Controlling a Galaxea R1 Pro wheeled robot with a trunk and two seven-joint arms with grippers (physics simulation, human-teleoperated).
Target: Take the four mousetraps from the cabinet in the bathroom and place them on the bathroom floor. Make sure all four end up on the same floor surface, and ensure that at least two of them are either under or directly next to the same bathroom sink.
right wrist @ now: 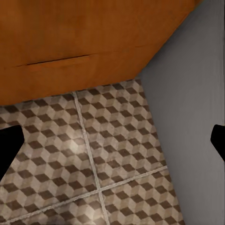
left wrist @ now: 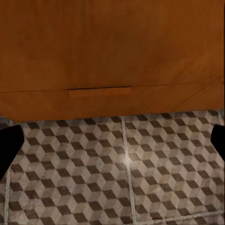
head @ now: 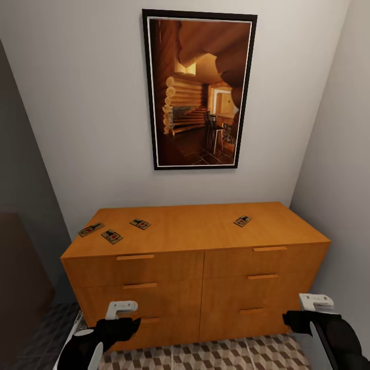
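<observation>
Mousetraps (head: 112,236) are lying atop the cabinet (head: 200,277), three clustered leftward, above and ahead of the left gripper (left wrist: 112,140), which is hanging spread and empty like the right gripper (right wrist: 112,140).

Four mousetraps (head: 91,229) (head: 111,236) (head: 140,223) (head: 242,221), one cabinet (head: 205,277) with six drawers, one picture (head: 198,90), two tools (head: 121,314) (head: 314,308).

Four mousetraps (head: 111,236) atop cabinet (head: 205,267)
</observation>
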